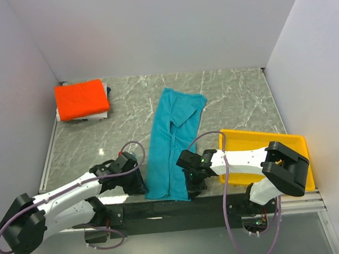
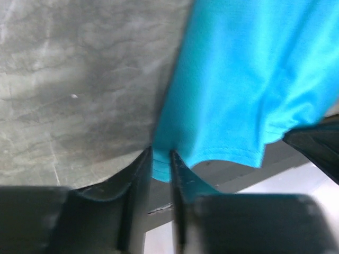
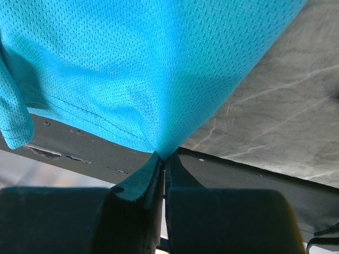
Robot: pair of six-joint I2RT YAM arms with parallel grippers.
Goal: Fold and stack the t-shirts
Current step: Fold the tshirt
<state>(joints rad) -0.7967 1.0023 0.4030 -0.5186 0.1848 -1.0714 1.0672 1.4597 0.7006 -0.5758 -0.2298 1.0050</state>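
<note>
A teal t-shirt (image 1: 174,139), folded lengthwise into a long strip, lies down the middle of the marble table, its hem at the near edge. My left gripper (image 1: 140,186) is part open around the near left corner of the teal t-shirt (image 2: 249,84); the hem shows between its fingers (image 2: 179,174). My right gripper (image 1: 192,188) is shut on the near right corner of the teal t-shirt (image 3: 137,69), the fabric pulled to a point at its fingertips (image 3: 153,172). A folded orange t-shirt (image 1: 81,99) tops a stack at the far left.
A yellow tray (image 1: 253,147) sits at the near right, under my right arm. White and dark folded garments (image 1: 96,116) lie beneath the orange one. Grey walls close in the table on three sides. The black front rail (image 1: 175,207) runs along the near edge.
</note>
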